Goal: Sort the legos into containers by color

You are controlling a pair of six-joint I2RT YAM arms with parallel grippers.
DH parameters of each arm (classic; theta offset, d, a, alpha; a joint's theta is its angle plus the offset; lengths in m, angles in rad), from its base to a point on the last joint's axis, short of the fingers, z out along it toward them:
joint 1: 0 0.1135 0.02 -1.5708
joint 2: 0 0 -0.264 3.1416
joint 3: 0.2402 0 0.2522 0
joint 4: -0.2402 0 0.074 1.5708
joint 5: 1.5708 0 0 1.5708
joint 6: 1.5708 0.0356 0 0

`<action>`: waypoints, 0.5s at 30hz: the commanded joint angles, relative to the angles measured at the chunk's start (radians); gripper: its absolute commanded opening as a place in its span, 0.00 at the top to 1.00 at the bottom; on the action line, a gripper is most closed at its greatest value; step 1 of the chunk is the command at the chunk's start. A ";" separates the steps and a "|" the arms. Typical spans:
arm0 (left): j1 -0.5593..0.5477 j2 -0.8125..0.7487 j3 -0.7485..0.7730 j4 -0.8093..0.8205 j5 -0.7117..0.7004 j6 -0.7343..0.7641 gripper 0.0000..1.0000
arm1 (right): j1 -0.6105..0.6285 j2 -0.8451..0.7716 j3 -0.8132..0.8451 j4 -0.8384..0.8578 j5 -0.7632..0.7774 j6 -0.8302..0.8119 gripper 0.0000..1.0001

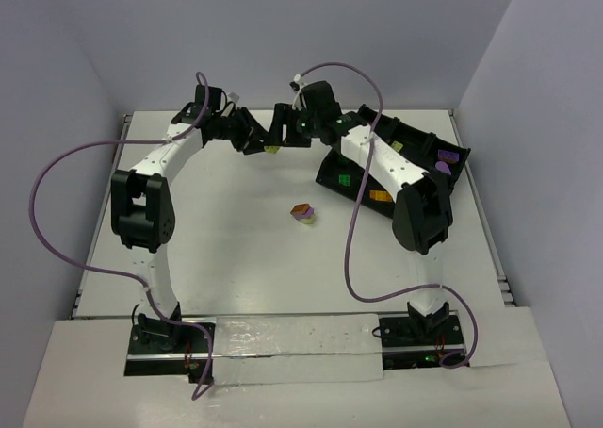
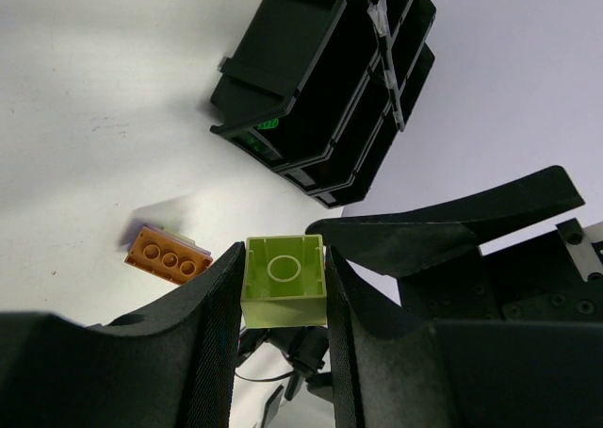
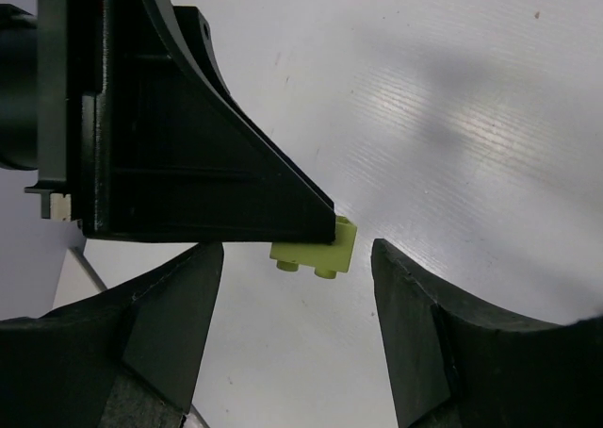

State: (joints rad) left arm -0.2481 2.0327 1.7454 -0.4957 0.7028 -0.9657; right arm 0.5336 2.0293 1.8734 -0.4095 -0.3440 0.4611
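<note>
the left fingers (image 1: pixel 265 144) are closed on a yellow-green lego (image 2: pixel 285 279), pinching it by two opposite sides, with its hollow underside facing the left wrist camera. they hold it above the surface, off the tray's (image 2: pixel 311 89) left end and apart from it. the right fingers (image 1: pixel 290 136) are spread wide and hold nothing. in the right wrist view the lego sits in the gap between them, touching neither. its long axis appears to run from one right finger toward the other, studs pointing down in that view. the right arm reaches across the tray and is the nearer one to its compartments, so this looks like a handover. the right fingers would need to close on the part of the lego poking past the left fingers. an orange and purple cluster (image 1: pixel 302 213) lies on the surface, nearer the tray than the arm bases.
</note>
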 commanded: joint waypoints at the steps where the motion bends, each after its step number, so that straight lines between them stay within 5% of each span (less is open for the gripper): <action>1: -0.006 -0.039 0.038 0.025 0.013 -0.002 1.00 | 0.009 -0.002 -0.003 0.053 0.029 0.006 0.29; 8: -0.006 -0.041 0.031 0.036 0.025 -0.003 1.00 | 0.008 0.042 0.041 0.060 0.007 0.019 0.33; 15: -0.006 -0.049 0.029 0.026 0.019 0.004 1.00 | 0.008 0.058 0.025 0.094 -0.028 0.051 0.53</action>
State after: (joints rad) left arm -0.2468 2.0327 1.7454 -0.4953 0.6849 -0.9649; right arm 0.5343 2.0706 1.8740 -0.3870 -0.3662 0.4919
